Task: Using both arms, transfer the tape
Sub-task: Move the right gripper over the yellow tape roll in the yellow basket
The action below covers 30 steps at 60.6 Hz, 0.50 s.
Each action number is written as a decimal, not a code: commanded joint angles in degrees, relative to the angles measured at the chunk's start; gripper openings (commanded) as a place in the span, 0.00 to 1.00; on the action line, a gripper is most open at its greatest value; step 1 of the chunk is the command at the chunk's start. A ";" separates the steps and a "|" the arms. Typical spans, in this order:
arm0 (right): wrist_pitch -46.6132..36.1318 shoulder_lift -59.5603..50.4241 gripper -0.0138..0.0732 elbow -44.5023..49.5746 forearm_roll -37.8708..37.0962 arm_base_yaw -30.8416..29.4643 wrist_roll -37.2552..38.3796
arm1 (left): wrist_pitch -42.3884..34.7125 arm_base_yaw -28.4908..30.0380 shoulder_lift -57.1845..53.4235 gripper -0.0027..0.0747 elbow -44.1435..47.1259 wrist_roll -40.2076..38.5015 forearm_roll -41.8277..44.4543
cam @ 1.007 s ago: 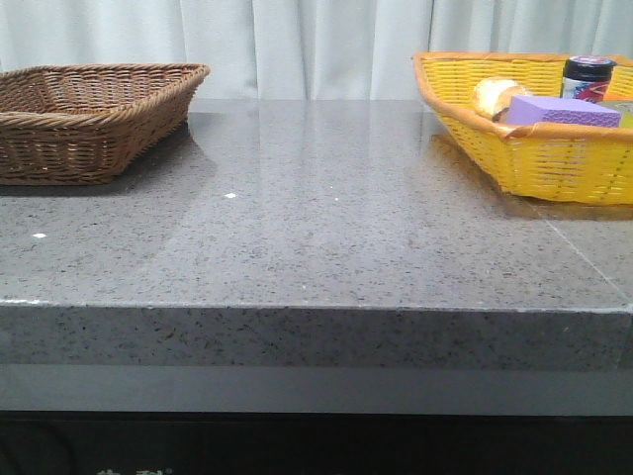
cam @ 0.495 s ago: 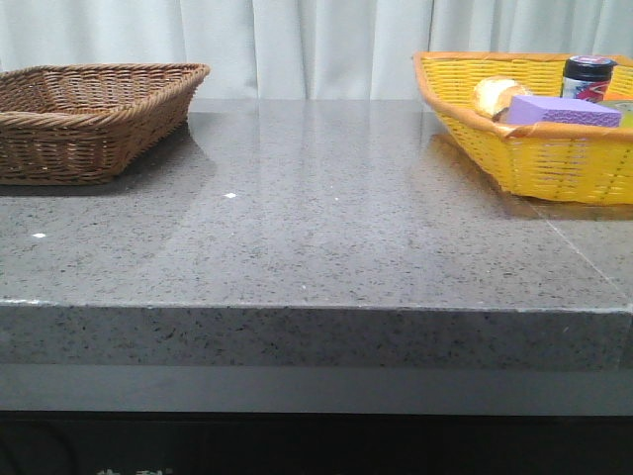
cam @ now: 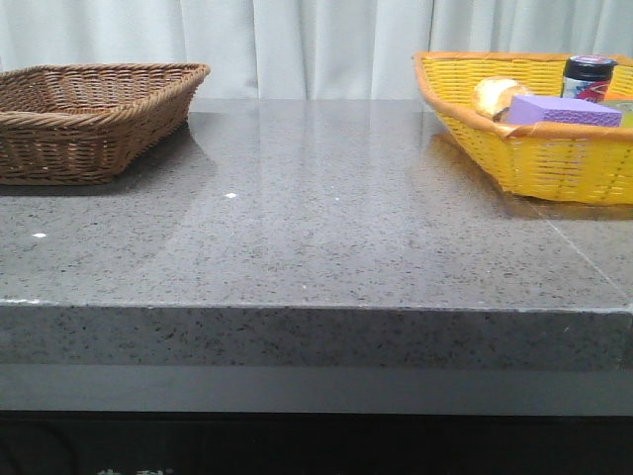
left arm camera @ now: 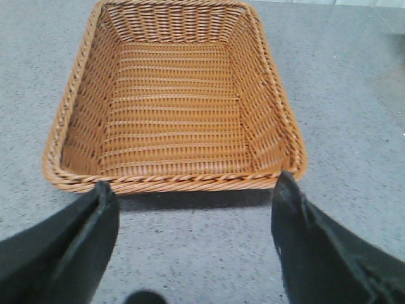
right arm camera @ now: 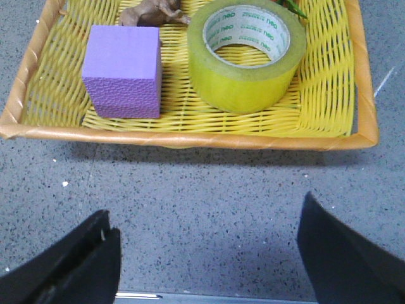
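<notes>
1. Set against the front views from a second and half a second ago, we find nothing changed: the brown wicker basket (cam: pixel 94 114) sits at the table's (cam: pixel 326 237) far left and the yellow basket (cam: pixel 534 148) at its far right, just as before, and no arm shows there.
2. We see the tape (right arm camera: pixel 247 54) lying flat in the yellow basket (right arm camera: pixel 190 136), core opening upward, beside the purple sponge block (right arm camera: pixel 122 71) and apart from it.
3. A small brown object (right arm camera: pixel 152 11) lies past the block, and we cannot tell what it is.
4. Our right gripper (right arm camera: pixel 209 253) hangs over bare table short of that basket, fingers spread wide, holding nothing.
5. Our left gripper (left arm camera: pixel 193 244) is likewise spread wide and empty, just short of the brown wicker basket (left arm camera: pixel 174 101).
</notes>
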 commanded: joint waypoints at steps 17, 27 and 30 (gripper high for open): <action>1.61 11.21 0.84 -14.58 -1.46 -4.91 3.31 | -0.66 -21.07 -0.36 0.67 -1.95 2.34 -0.40; 6.04 19.43 0.84 -21.94 -0.60 -8.40 3.32 | -0.18 -28.50 -0.55 0.67 -1.95 2.34 -0.40; 7.48 21.98 0.84 -24.20 -0.60 -8.93 3.27 | -0.03 -29.91 -0.55 0.67 -1.95 2.34 -0.40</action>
